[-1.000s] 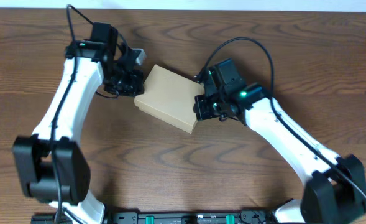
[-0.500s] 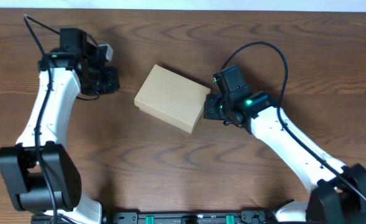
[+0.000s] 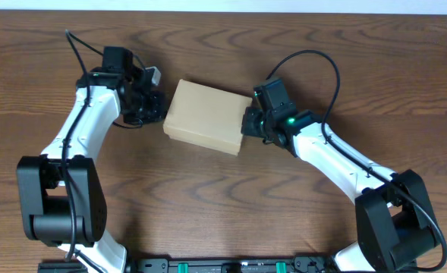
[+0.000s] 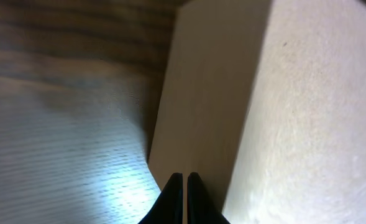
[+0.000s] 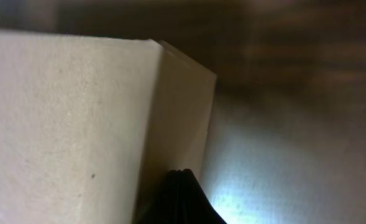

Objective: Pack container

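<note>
At opposite ends of the plain tan-brown rectangular cardboard box (image 3: 206,117), my left claw (image 3: 156,106) and right claw (image 3: 247,123) are both pinched together, empty; uneven pushing could spin it sideways.

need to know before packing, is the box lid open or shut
Shut. From overhead the box shows one flat, unbroken tan top, with no flap raised and no inside visible.

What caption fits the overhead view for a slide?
Shut left gripper and shut right gripper flank opposite ends of the closed cardboard container on a wooden table.
</note>
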You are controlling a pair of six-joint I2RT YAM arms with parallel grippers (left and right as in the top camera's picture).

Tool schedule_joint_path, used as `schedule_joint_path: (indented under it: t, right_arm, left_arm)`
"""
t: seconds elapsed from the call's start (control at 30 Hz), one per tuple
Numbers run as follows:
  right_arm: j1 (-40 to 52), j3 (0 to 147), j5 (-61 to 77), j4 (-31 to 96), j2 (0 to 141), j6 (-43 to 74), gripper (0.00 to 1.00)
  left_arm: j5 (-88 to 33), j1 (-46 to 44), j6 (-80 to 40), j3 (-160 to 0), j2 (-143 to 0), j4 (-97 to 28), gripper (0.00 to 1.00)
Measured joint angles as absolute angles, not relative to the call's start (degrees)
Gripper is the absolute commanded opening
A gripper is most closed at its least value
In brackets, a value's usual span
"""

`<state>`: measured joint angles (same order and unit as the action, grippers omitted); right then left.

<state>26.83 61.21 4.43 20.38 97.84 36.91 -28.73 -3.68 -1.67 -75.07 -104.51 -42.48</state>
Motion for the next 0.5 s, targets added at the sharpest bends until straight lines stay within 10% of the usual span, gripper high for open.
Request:
schedule_joint_path:
  t: [0.5]
  right_arm:
    - [21.3,61.2,5.8,20.1,97.9,36.3,0.01]
  left_arm:
    - [-29.2,-7.4,-2.0,-75.0,-104.6,-46.7,0.05]
